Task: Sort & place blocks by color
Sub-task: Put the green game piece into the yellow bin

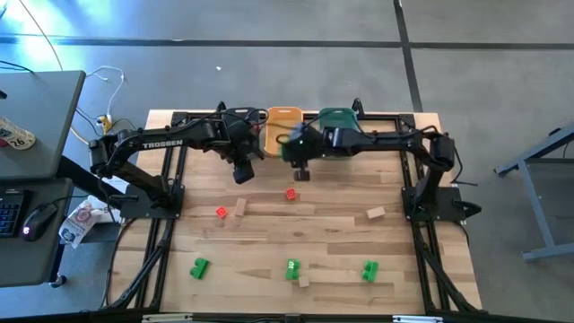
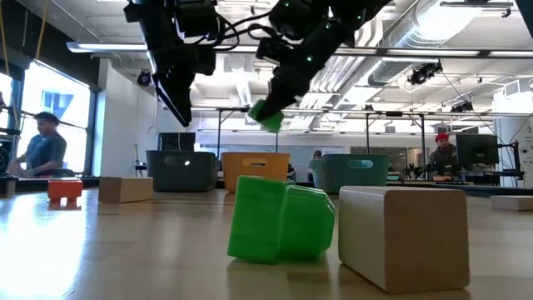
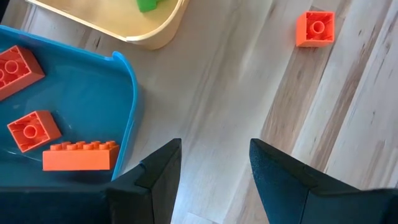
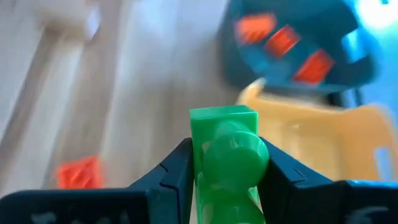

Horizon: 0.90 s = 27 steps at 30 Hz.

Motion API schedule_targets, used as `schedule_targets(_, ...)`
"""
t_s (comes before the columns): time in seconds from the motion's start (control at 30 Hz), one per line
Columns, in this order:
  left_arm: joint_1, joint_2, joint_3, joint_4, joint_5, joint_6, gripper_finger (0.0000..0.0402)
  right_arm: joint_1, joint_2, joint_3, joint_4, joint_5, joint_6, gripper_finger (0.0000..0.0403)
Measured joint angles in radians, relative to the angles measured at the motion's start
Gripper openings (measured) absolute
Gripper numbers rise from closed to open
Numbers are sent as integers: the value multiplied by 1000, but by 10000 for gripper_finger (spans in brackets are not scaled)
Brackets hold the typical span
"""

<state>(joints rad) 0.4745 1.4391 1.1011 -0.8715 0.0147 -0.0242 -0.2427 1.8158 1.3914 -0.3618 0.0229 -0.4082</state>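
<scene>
The right gripper [image 4: 227, 165] hangs above the surface [image 1: 341, 238] toward twelve o'clock, near the yellow bin [image 1: 282, 126], its jaws closed on a green block [image 4: 227, 155]. The left gripper [image 3: 214, 168] hovers at about eleven o'clock beside the blue bin [image 3: 81, 106], jaws parted and empty. Other blocks lie scattered: two red ones [image 1: 291, 194] mid-surface, three green ones [image 1: 292, 268] toward six o'clock.

We see a grey floor [image 1: 296, 27], a desk [image 1: 36, 135] with a mouse [image 1: 36, 220], ceiling ducts [image 2: 416, 33], bright windows [image 2: 50, 108].
</scene>
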Motion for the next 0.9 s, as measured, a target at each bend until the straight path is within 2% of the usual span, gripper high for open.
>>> schedule_targets(0.23, -12, 0, 0, 0, 0, -10, 174, -83, -3, 0, 121, -1, -11, 107)
schedule_targets(0.47, -20, 0, 0, -7, 0, -25, 174, -142, 6, 1, 224, -7, 48, 107)
schedule_targets(0.9, -99, 0, 0, -118, 0, -143, 174, -175, 111, 1, 232, -21, 142, 107)
